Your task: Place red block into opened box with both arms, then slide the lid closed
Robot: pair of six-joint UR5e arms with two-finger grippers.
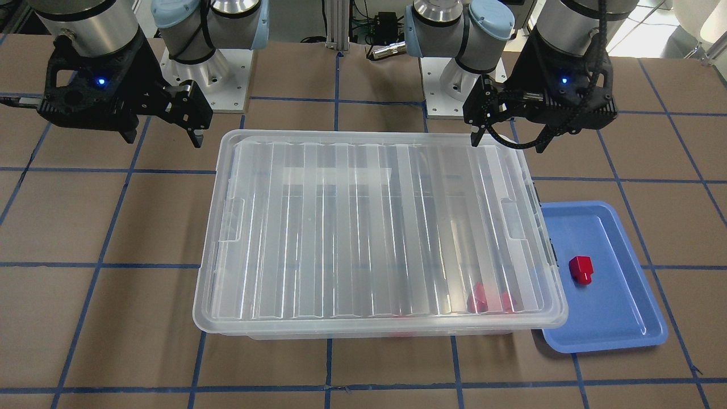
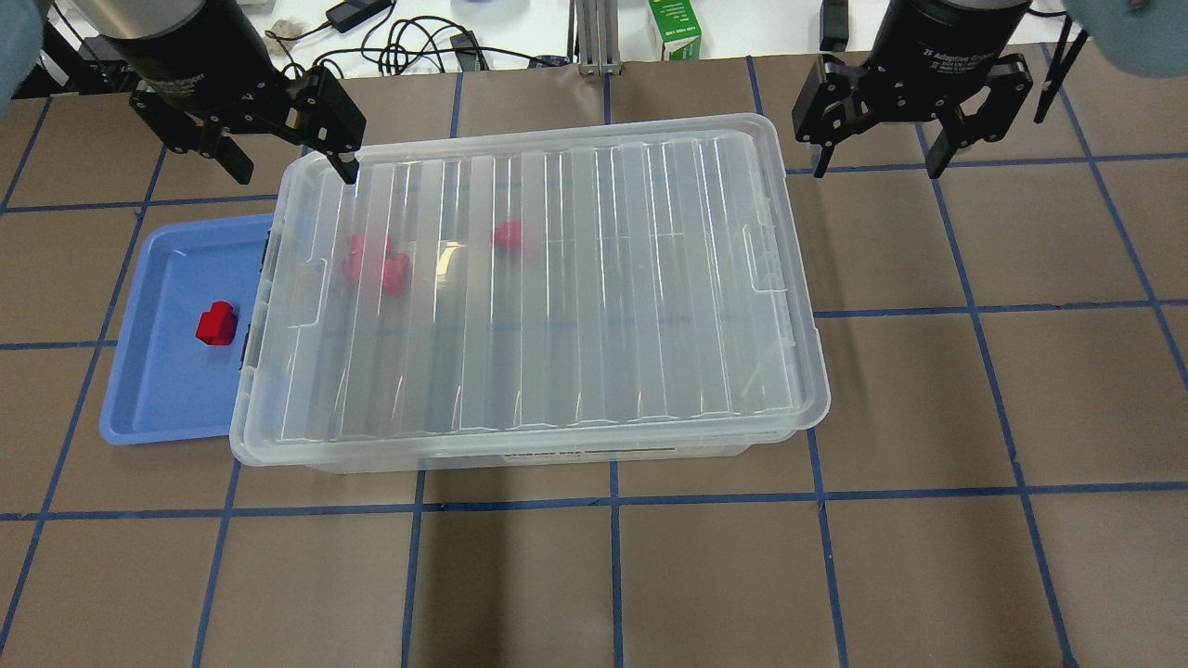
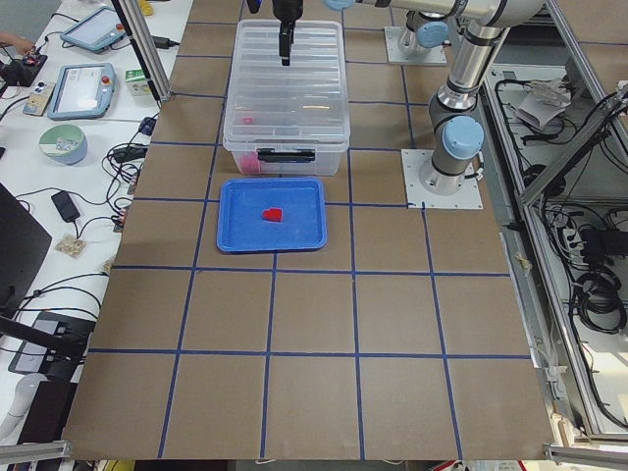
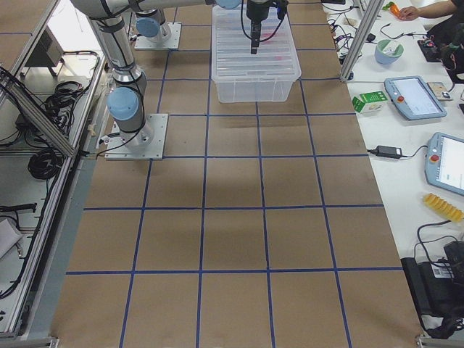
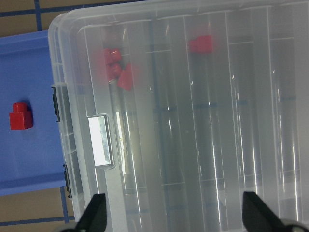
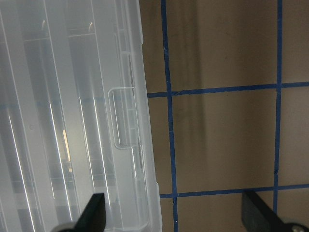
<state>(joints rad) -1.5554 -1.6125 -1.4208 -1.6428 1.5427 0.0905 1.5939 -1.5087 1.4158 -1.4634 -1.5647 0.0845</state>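
One red block (image 2: 216,324) lies on a blue tray (image 2: 167,390) by the box's left end, also seen in the left wrist view (image 5: 21,116). The clear box (image 2: 603,453) is covered by the ribbed lid (image 2: 557,278), which sits slightly askew. More red blocks (image 2: 376,264) show blurred through the lid. My left gripper (image 2: 290,165) hangs open above the lid's far left corner, holding nothing. My right gripper (image 2: 877,167) is open over bare table past the box's far right corner.
Both arm bases (image 1: 204,74) are bolted down beyond the box. A green carton (image 2: 676,28) and cables lie past the table's far edge. Tablets and a bowl (image 3: 64,144) sit on the side bench.
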